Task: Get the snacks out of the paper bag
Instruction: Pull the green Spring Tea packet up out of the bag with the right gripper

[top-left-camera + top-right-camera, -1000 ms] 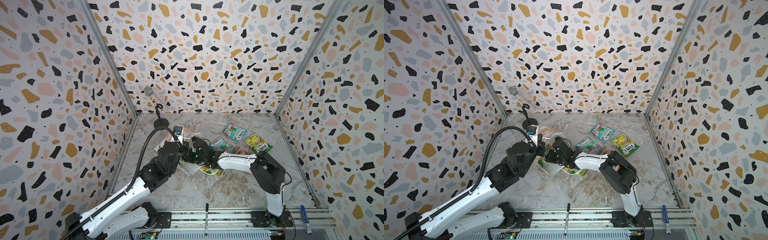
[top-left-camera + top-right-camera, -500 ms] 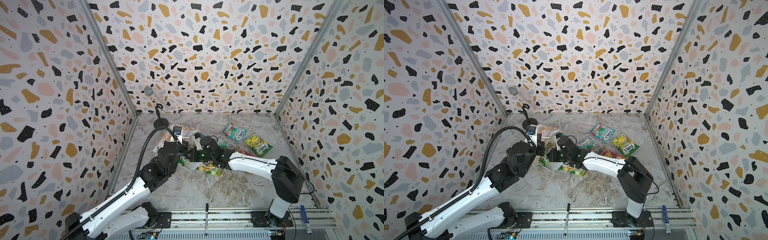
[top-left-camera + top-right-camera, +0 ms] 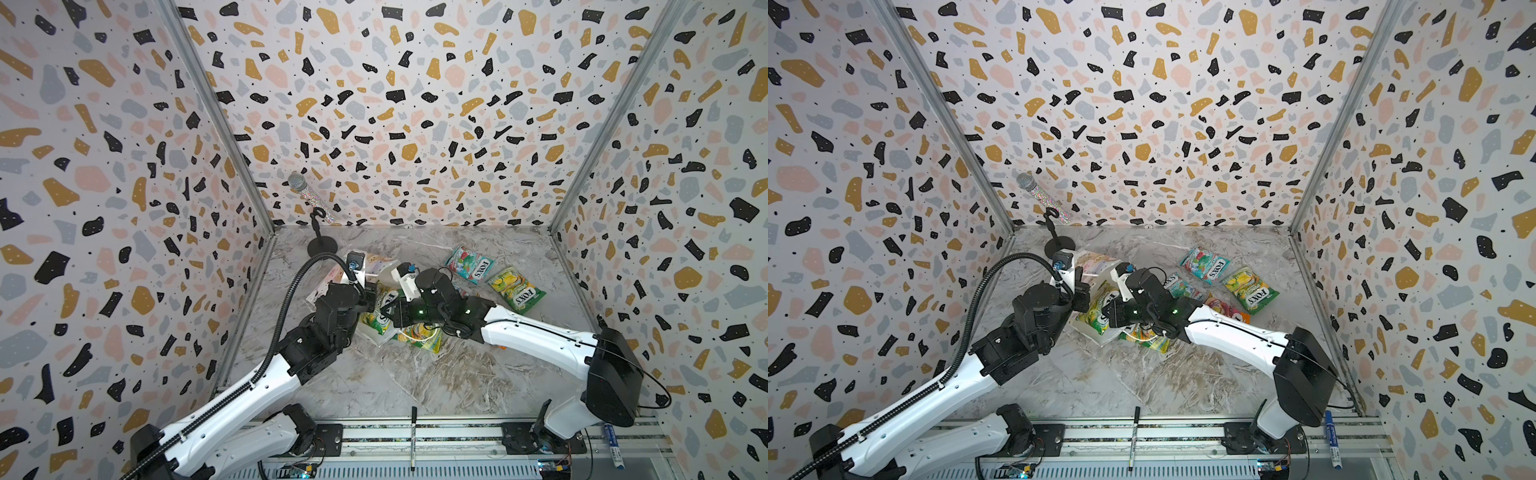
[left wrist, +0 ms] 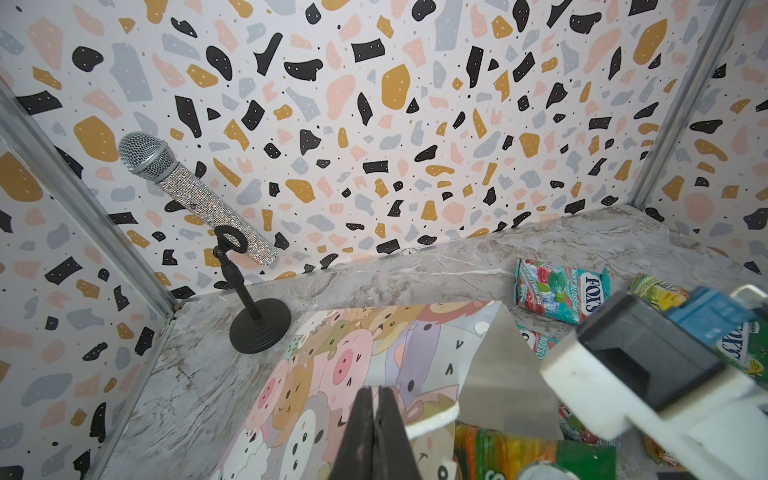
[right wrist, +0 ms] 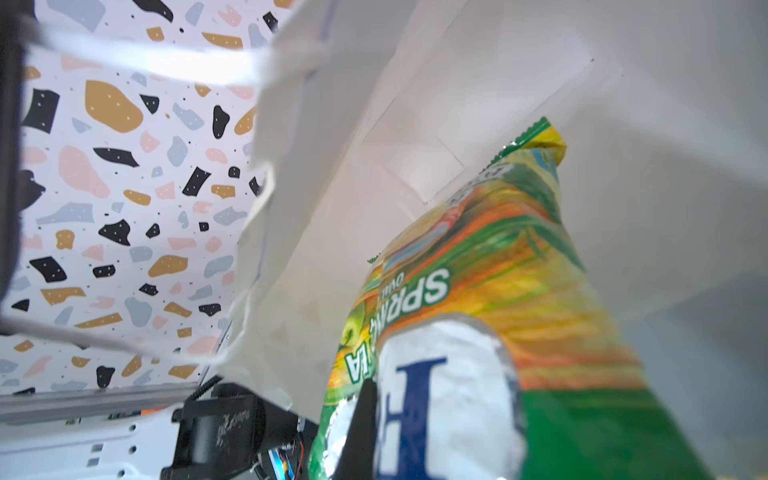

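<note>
The grey marble counter (image 3: 415,374) is smooth, with spotty walls (image 3: 415,124) all around. At eleven o'clock my left fingers (image 4: 365,428) pinch the edge of the white paper bag (image 4: 332,365). My right fingers (image 5: 360,419) pinch a shiny green packet (image 5: 498,270) in its mouth. More packets (image 3: 515,291) lie at two o'clock.

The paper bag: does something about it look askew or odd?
The paper bag lies tipped on its side, not upright, its rim pinched by the left gripper; a green-yellow snack sticks partly out of its mouth, held by the right gripper.
</note>
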